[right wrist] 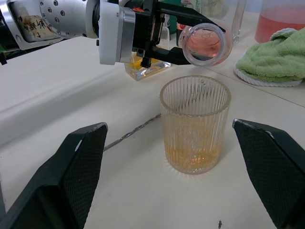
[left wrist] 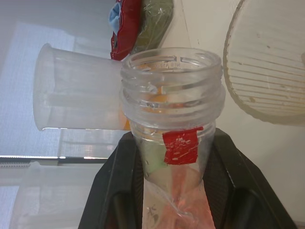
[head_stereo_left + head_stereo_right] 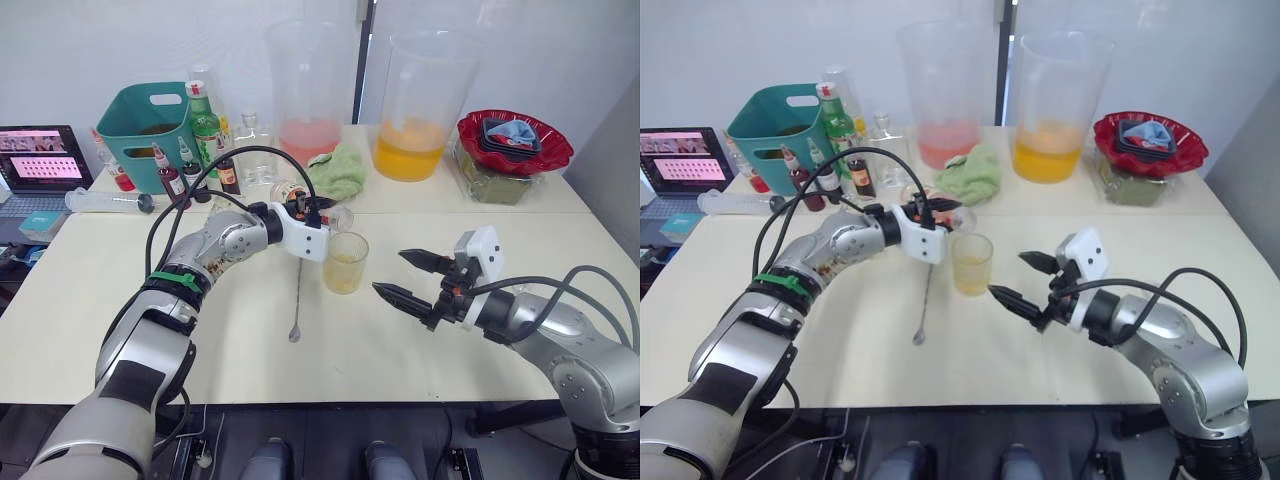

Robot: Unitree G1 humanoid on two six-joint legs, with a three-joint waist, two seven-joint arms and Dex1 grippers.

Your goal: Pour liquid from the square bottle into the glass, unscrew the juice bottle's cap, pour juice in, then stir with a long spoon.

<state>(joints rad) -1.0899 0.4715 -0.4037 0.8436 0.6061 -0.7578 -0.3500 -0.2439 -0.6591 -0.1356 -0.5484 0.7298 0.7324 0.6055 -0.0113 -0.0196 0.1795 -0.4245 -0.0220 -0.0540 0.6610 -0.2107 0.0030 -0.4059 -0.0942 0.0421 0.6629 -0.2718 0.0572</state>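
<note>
My left gripper was clamped on the juice bottle, holding it tipped on its side, uncapped mouth over the glass from the far left. The long spoon lay flat on the table just left of the glass, bowl toward me. The square bottle stood beyond my left gripper. The glass held a shallow layer of yellow liquid. To its right, my right gripper hovered near the glass, fingers spread wide and holding nothing.
</note>
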